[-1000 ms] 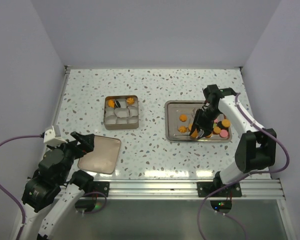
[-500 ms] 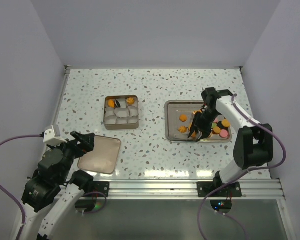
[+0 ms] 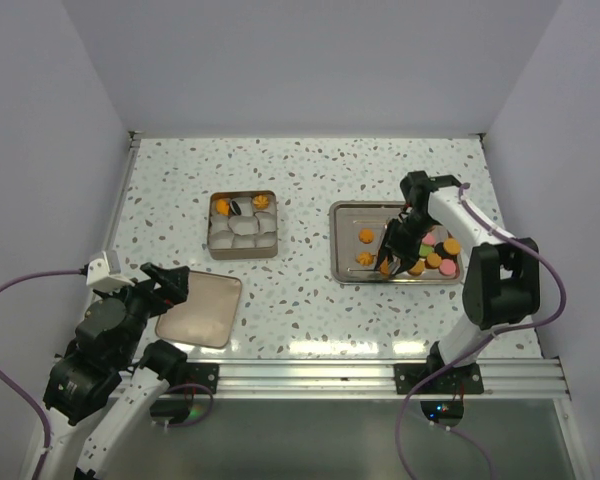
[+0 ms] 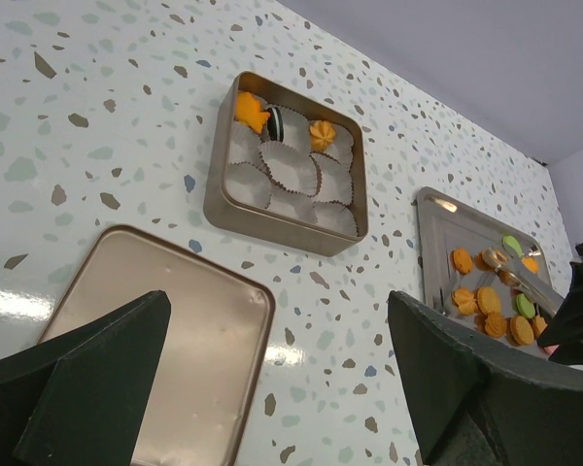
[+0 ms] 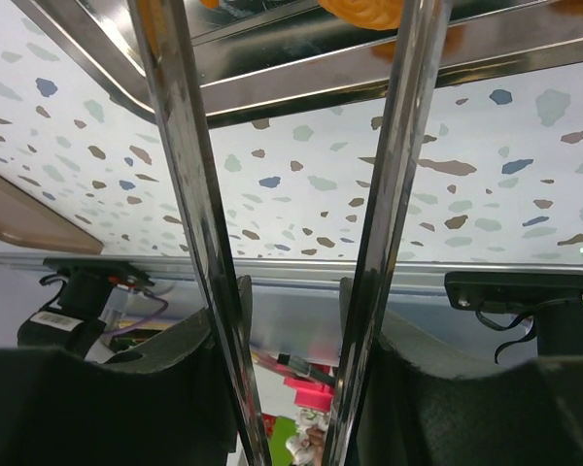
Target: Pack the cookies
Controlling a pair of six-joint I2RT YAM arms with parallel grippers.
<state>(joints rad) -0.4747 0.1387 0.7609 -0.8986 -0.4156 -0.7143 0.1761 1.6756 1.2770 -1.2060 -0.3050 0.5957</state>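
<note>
At the lower left of the overhead view, the left claw (image 3: 170,283) hangs spread wide and empty over the far left corner of the tin's lid (image 3: 202,310). It sits exactly where it was a second ago, so it plays no part in the present step.

The change is on the right. Over the last second the right arm has folded its elbow in toward the centre of the frame. That has brought the right claw (image 5: 291,325) a little lower over the steel tray (image 3: 352,218), at the right of centre. This claw is clenched on a pair of tongs (image 5: 189,194), with one finger pressing each blade from outside. In the wrist view the blades run up past the tray's near rim and their tips leave the top of the frame beside an orange disc. Whether that disc is pinched, I cannot tell.

The cookies (image 3: 435,258) lie mostly in the tray's right half, with a few orange ones nearer its left.

At the same depth, left of centre, the tin (image 4: 272,231) holds paper cups (image 4: 291,165). Only its back row is filled, with two orange pieces and a dark one.

I judge the shift to be the tongs lining up on the next cookie, with most of the packing not yet done.
</note>
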